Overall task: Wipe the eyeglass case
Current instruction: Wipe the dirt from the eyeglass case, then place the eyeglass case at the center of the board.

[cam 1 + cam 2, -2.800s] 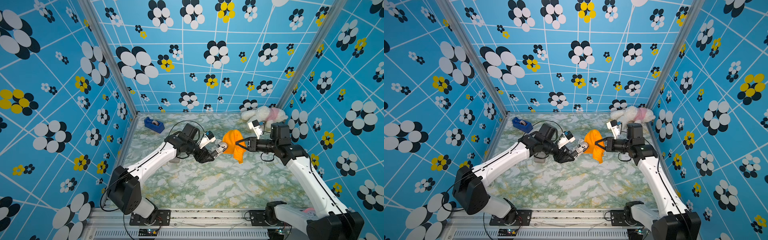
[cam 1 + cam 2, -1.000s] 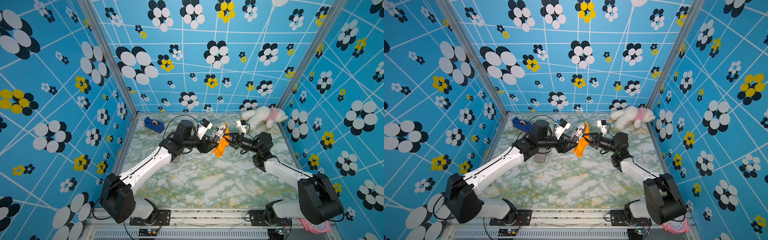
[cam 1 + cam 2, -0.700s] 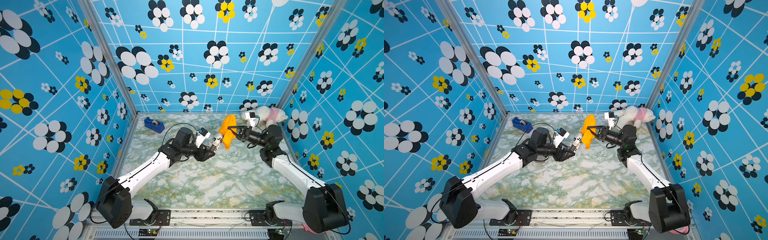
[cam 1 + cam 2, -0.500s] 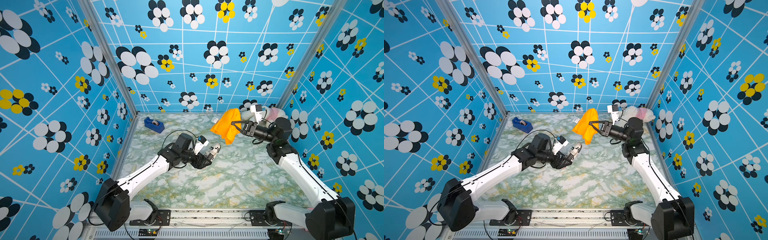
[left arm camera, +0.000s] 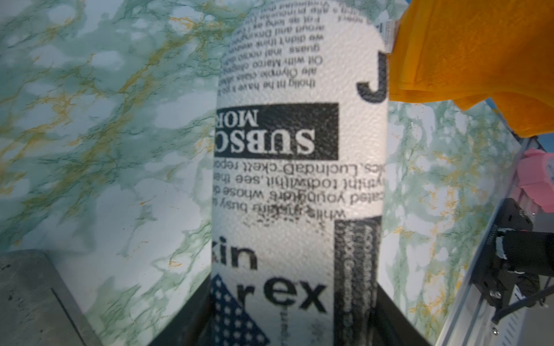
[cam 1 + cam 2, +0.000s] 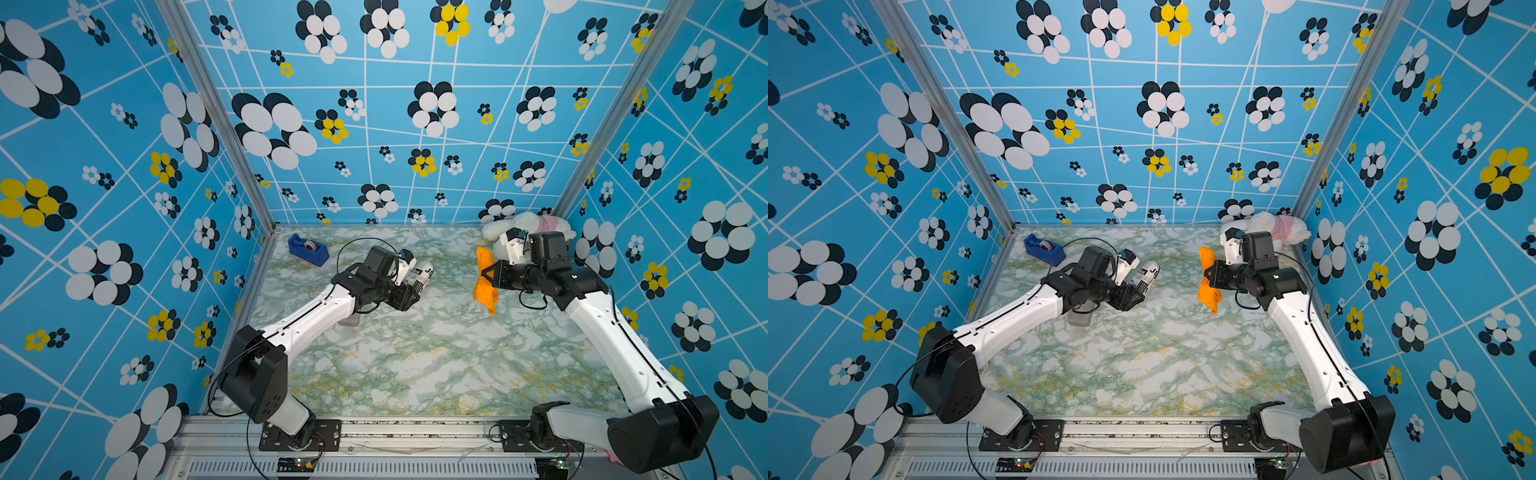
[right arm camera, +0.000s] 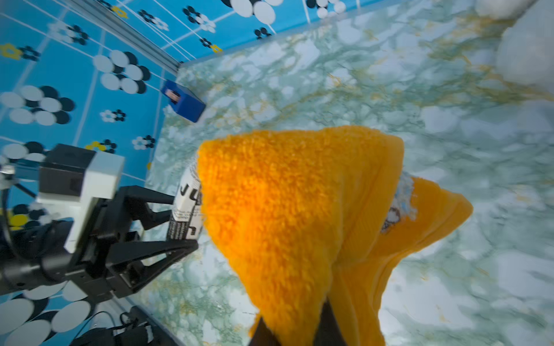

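Above the marble table (image 6: pixel 415 365), one left claw (image 6: pixel 410 289) grips one eyeglass case (image 6: pixel 422 274), one right claw (image 6: pixel 489 275) clamps one orange cloth (image 6: pixel 485 296).

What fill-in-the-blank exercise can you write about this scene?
The left gripper grips the eyeglass case, printed like a ____.
The right gripper holds a cloth of ____ colour.
The tape dispenser in the far left corner is ____.
The plush toy lies in the far ____ corner.
Missing words: newspaper; orange; blue; right.
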